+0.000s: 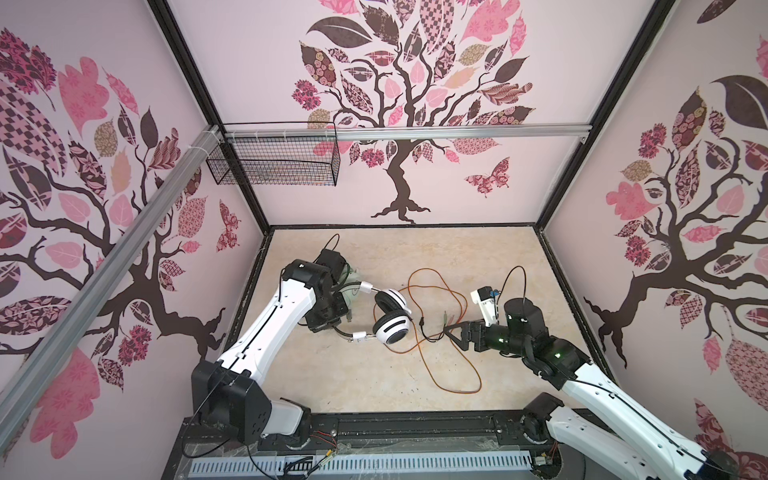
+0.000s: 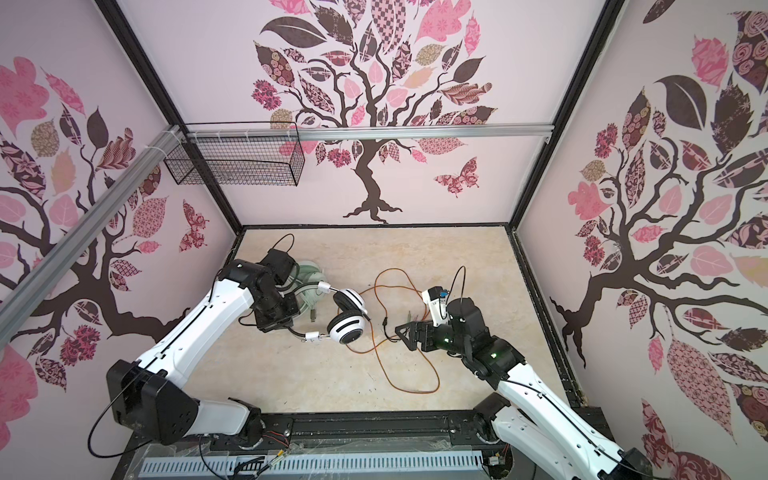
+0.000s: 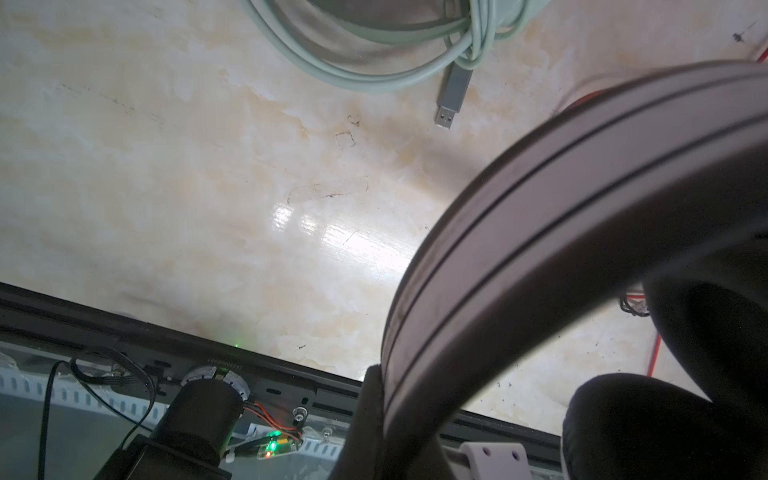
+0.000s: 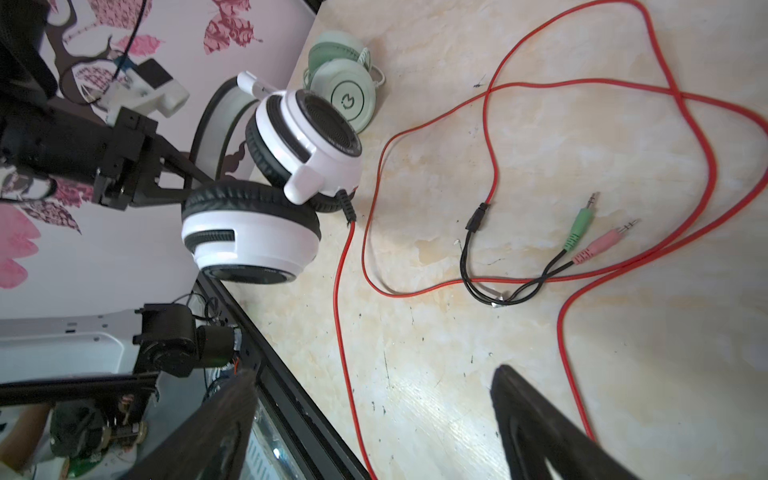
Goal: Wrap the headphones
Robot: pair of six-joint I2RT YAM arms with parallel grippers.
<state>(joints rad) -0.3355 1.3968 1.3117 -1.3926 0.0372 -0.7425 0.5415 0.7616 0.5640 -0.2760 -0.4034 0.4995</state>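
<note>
The white and black headset (image 1: 392,316) (image 2: 347,318) (image 4: 266,232) is held up by its headband (image 3: 540,249), on which my left gripper (image 3: 395,390) (image 1: 334,328) is shut. Its orange-red cable (image 1: 436,291) (image 2: 415,374) (image 4: 498,145) lies in loose loops on the table and ends in pink and green jack plugs (image 4: 590,237). My right gripper (image 4: 374,399) (image 1: 451,331) (image 2: 401,331) is open well above the table beside the plugs, and a stretch of cable runs under its gap. The mint-green headset (image 4: 353,95) (image 2: 309,282) sits behind the left wrist, its pale green cable (image 3: 374,62) coiled.
A grey USB plug (image 3: 451,99) ends the green cable. A black wire basket (image 1: 274,162) hangs on the back wall. The black rail (image 1: 395,428) with both arm bases borders the table's front edge. Patterned walls close in the left, right and back.
</note>
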